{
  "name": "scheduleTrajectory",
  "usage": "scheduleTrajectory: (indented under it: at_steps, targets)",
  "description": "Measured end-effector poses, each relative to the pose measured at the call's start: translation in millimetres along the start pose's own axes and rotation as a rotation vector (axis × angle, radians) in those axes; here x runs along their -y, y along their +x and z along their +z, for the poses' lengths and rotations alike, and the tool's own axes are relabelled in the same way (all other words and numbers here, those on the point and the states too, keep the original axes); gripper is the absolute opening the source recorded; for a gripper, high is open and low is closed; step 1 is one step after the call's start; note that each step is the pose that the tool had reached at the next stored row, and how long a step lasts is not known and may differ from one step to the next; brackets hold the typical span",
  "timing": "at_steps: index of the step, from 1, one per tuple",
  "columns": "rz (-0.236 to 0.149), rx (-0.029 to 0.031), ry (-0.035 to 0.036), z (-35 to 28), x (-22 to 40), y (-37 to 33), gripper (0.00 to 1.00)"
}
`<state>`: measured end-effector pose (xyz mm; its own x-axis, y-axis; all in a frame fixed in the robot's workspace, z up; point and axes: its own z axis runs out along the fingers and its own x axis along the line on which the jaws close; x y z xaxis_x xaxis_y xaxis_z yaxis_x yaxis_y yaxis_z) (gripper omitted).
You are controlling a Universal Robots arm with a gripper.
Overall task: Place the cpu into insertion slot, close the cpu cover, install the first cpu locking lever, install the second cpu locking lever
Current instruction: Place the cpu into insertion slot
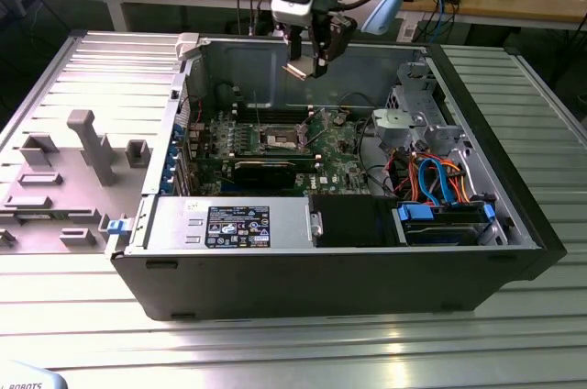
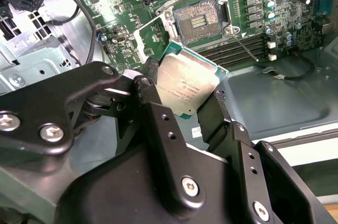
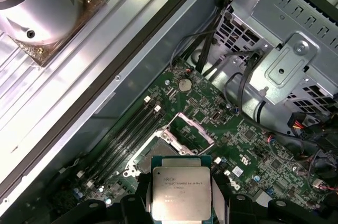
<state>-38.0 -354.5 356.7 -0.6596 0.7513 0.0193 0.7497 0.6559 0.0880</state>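
Claw: the gripper point(image 2: 185, 84) has its two black fingers point(image 2: 151, 73) drawn in against opposite edges of the cpu point(image 2: 187, 82), and we see it pinch the chip between them.
Cpu: held in the air above the board with its silvery top facing both wrist views. In the exterior view we see it tilted under the gripper point(image 1: 307, 61), high over the case floor and well apart from the socket.
Insertion slot: the insertion slot point(image 2: 198, 19) sits on the green motherboard point(image 2: 113, 18) beyond the chip, its dark centre uncovered.
Cpu cover: in the first wrist view, the cpu cover point(image 3: 198, 127) stands swung up at the slot's edge, and we see board through its window.
Case: the computer case point(image 1: 321, 270) lies open on its side. We see in it the motherboard, a long black graphics card point(image 1: 264, 167), a silver drive cage point(image 1: 417, 118) and blue and orange cables point(image 1: 440, 183).
Table: the ribbed metal table point(image 1: 275, 343) carries the case. On the exterior view's left, a grey fixture plate point(image 1: 64, 178) lies beside it.
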Motion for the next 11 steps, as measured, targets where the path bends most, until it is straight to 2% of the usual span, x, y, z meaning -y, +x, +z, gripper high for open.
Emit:
scheduleTrajectory:
  at_steps: [2,8,11]
  targets:
    - [0.012,0.0010,-0.0003,0.0,0.0,0.0,0.54]
    - [0.103,0.0091,-0.0021,0.1,0.0,0.0,0.54]
    - [0.110,0.0098,-0.0022,0.1,0.0,0.0,0.54]
